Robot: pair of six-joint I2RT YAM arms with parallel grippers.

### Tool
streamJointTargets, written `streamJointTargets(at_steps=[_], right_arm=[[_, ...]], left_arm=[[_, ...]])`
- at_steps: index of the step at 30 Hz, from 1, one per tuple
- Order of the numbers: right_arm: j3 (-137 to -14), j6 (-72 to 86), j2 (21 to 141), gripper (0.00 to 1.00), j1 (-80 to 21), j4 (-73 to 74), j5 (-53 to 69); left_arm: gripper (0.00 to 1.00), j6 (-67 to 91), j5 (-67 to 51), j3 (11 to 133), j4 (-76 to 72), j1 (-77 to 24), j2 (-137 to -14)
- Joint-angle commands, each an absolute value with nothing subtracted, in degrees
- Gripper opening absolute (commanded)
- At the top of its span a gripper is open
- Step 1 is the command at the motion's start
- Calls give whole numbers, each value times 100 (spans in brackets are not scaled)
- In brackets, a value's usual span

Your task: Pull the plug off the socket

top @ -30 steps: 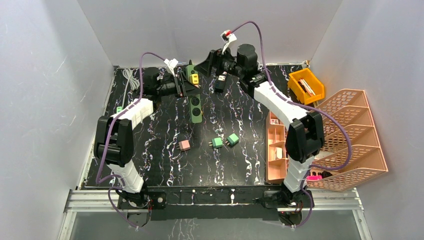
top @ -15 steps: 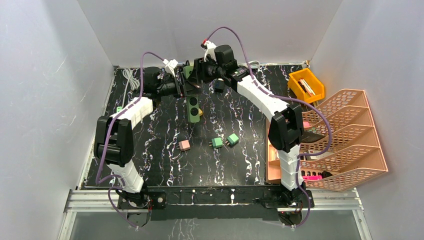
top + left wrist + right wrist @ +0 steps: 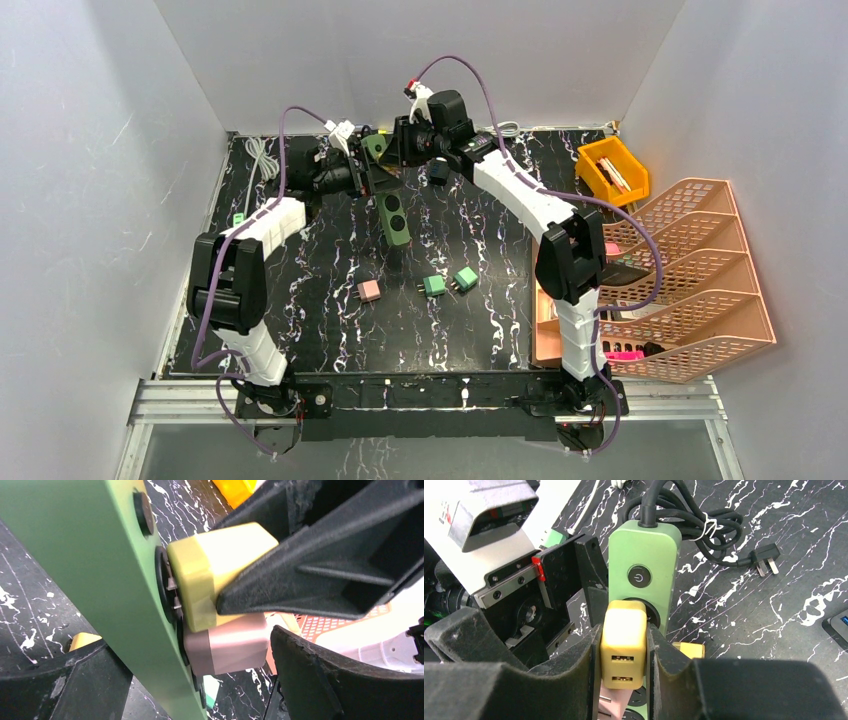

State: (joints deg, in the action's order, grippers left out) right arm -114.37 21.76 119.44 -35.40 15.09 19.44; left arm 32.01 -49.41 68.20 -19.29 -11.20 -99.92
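Extraction is the step in hand. In the right wrist view the right gripper (image 3: 624, 630) has its foam pads pressed on both flanks of the yellow USB charger plug (image 3: 623, 650). The plug sits in the socket just below the power button (image 3: 638, 577) of the green power strip (image 3: 644, 545). Beyond the strip lie its coiled black cable (image 3: 704, 520) and its three-pin mains plug (image 3: 765, 560).

The next move, as I judge it, is a straight pull along the pins. That calls for the strip to be braced, or it will simply come along.

The left wrist view shows what the right cannot. From the side, a sliver of metal pin shows between the plug body and the socket face, so the plug is not yet out. A pink plug (image 3: 230, 647) is seated directly beside it. The left gripper (image 3: 358, 180) has its jaws wide on either side of the strip and does not look clamped on it.

Only the top view gives the layout. Loose pink (image 3: 369, 291) and green (image 3: 434, 285) plugs lie nearer on the table (image 3: 300, 330), and the strip slants between the two grippers at the far side.
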Motion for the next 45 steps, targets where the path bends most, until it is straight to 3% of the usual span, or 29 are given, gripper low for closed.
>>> streamJointTargets(at_steps=[1, 21, 25, 27, 30, 31, 35, 42, 45], right_arm=[[-11678, 2504, 11835, 0, -3472, 926, 1985], [-12144, 3212, 11907, 0, -3389, 518, 2037], [-12248, 3278, 11927, 0, -3392, 522, 2087], [-12249, 3272, 11905, 0, -3386, 534, 2094], [-12266, 3210, 11843, 0, -3393, 609, 2068], [-12292, 3171, 11826, 0, -3396, 666, 2044], [-12497, 2719, 11776, 0, -3515, 1102, 1758], [-12193, 654, 11264, 0, -4589, 1439, -987], [-11983, 666, 11093, 0, -4646, 1258, -820]], left_arm=[[98, 3468, -5508, 6519, -2747, -1225, -9579], [94, 3388, -5651, 6438, -2723, -1576, -9897], [78, 3414, -5656, 6467, -2714, -1594, -10019], [62, 3429, -5629, 6499, -2681, -1592, -10065], [6, 3400, -5549, 6581, -2478, -1599, -10149], [0, 3358, -5469, 6630, -2340, -1592, -10174], [0, 3372, -5206, 6690, -2221, -1579, -10242], [0, 3685, -4765, 7099, -1974, -1453, -10531], [0, 3794, -4619, 7368, -1874, -1389, -10698]])
